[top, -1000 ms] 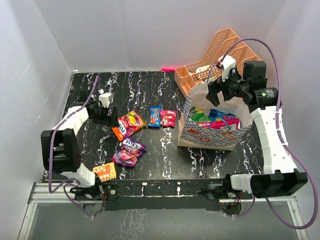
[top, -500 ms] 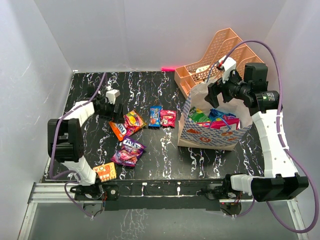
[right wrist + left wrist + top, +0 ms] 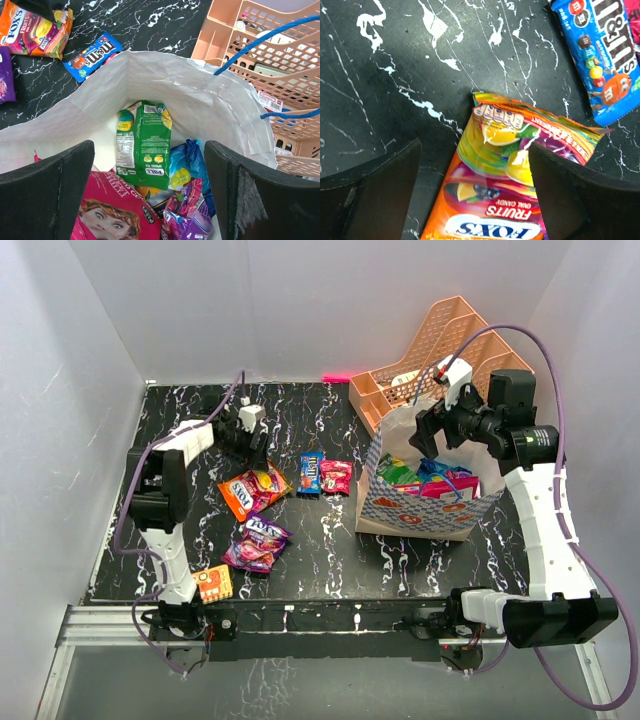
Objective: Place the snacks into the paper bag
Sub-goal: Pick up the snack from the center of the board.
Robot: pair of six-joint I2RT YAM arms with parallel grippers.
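Nearest the arm bases, well on the near side of the left gripper (image 3: 253, 452), a small orange packet (image 3: 210, 584) lies by the near edge of the table (image 3: 330, 560). A purple packet (image 3: 257, 543) lies a little farther in.

The left jaws stand wide apart and hold nothing. An orange fruit-candy packet (image 3: 500, 195) lies flat under them, its far end in the gap between the two fingers (image 3: 380, 195). Whether either finger touches it cannot be told. To the right of these jaws lies a blue chocolate packet (image 3: 602, 60), and just past that a red packet (image 3: 336, 476), both clear of the fingers.

The right gripper (image 3: 149, 145) hangs over the open mouth of the paper bag (image 3: 165, 80), jaws wide and empty. The bag stands upright. Straight below the gap a green packet (image 3: 144, 145) lies inside it, with a pink packet (image 3: 115, 210) and a crumpled blue packet (image 3: 187, 162) beside it. A blue cord handle (image 3: 265, 40) arches past the far side of these jaws.

Beyond the right jaws, behind the bag, stands a peach mesh organizer (image 3: 440, 350). A pink marker (image 3: 336, 377) lies at the table's far edge.
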